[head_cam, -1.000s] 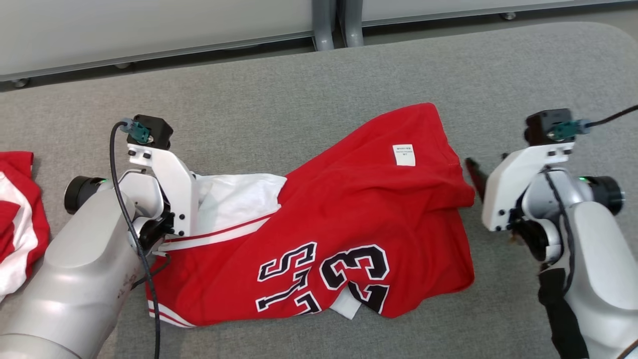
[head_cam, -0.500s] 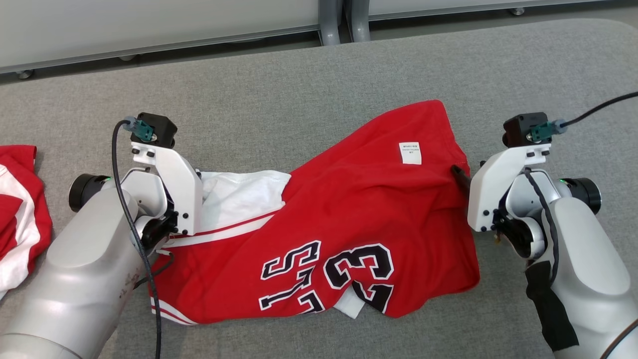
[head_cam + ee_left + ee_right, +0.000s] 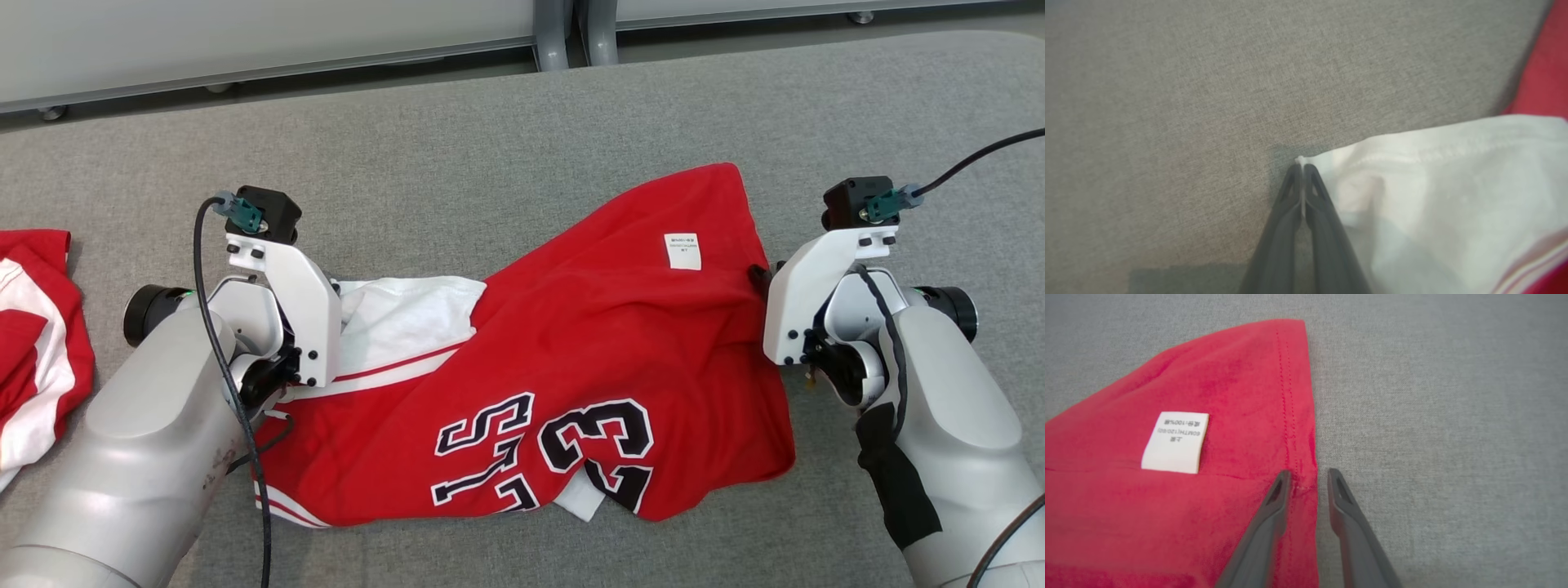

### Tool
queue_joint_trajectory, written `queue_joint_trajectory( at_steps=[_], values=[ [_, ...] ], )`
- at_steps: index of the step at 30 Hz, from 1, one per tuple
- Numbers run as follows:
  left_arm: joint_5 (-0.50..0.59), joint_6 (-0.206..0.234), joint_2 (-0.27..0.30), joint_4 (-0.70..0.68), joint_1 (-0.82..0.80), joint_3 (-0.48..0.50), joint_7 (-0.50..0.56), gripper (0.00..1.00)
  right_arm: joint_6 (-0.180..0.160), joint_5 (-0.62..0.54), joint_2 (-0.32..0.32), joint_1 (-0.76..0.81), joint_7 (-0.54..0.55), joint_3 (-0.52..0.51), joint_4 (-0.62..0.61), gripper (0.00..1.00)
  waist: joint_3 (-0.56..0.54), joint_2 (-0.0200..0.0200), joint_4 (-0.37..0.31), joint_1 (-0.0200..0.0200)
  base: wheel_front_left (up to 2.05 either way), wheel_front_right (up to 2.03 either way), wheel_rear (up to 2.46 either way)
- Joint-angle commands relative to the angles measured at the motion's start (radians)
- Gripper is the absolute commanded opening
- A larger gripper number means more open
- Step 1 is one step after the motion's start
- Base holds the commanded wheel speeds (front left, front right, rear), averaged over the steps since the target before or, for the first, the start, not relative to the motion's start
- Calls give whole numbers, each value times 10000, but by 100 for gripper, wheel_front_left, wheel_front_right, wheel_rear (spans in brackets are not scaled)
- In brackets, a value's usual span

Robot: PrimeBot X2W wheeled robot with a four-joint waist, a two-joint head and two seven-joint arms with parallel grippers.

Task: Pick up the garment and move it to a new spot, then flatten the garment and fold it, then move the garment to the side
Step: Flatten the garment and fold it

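Observation:
The garment (image 3: 571, 343), a red jersey with a white sleeve and black "23" print, lies crumpled across the grey table (image 3: 490, 147). At its left end my left gripper (image 3: 1302, 167) is shut, pinching the corner of the white sleeve (image 3: 1433, 196) between its tips. At the right end my right gripper (image 3: 1308, 473) straddles the stitched red hem (image 3: 1302, 428) near the white care label (image 3: 1175, 442). Its jaws are still apart: one finger lies on the red cloth, the other on bare table. In the head view its dark fingertip (image 3: 759, 273) touches the jersey's right edge.
Another red-and-white garment (image 3: 33, 343) lies at the table's left edge. Beyond the table's far edge are floor and metal legs (image 3: 563, 33). A black cable (image 3: 971, 159) runs from the right wrist. Bare table lies behind the jersey and to its right.
My right gripper has moved left onto the jersey's right hem and its jaws have narrowed. The left gripper keeps its pinch. The head camera has shifted a little.

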Motion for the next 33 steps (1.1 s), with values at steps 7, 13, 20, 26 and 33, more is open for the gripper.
queue_joint_trajectory(
  at_steps=[7,13,20,26,33],
  values=[
    [-137,-18,73,6,-49,7,-39,0,2,452,-64,-249,-227,287,560,33,13,0,-40,0,0,0,0],
    [-163,19,75,-11,-36,-1,-58,0,2,673,-61,-270,-267,577,751,41,8,0,-93,0,0,0,0],
    [-222,27,92,-5,-33,-6,-77,0,2,582,-60,-331,-434,768,744,27,4,0,-116,0,0,0,0],
    [-254,21,120,25,-1,-32,-105,0,2,351,-60,-299,-574,705,609,48,-34,0,-136,0,0,0,0],
    [-322,47,118,8,6,-49,-111,0,2,420,-60,-121,-314,822,401,44,-30,0,-174,0,0,0,0]
  ],
)
